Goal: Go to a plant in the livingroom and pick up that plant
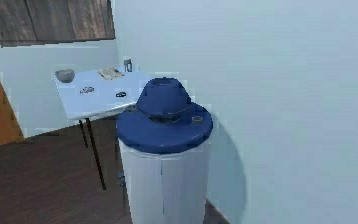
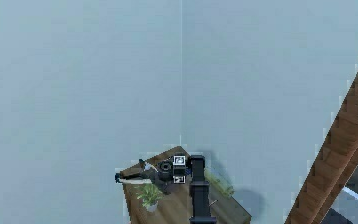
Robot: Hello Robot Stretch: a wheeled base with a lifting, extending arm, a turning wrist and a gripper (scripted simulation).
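Note:
In the arm side view a small green plant in a pale pot [image 2: 150, 194] stands on a brown wooden table [image 2: 173, 154] set in the corner of two pale walls. A second leafy green clump [image 2: 221, 186] sits on the same table to the right of the arm. The dark arm [image 2: 200, 204] rises from the bottom edge, with two white marked squares [image 2: 187, 160] at its end. The gripper [image 2: 122, 178] reaches left from them, just above the potted plant. I cannot tell whether it holds anything.
Ahead in the forward view stands a white cylinder bin with a blue domed lid [image 1: 165, 125], close to the pale wall. Behind it a light table [image 1: 99, 88] carries a bowl [image 1: 64, 74] and small items. A slanted wooden beam [image 2: 339, 150] crosses the arm side view's right.

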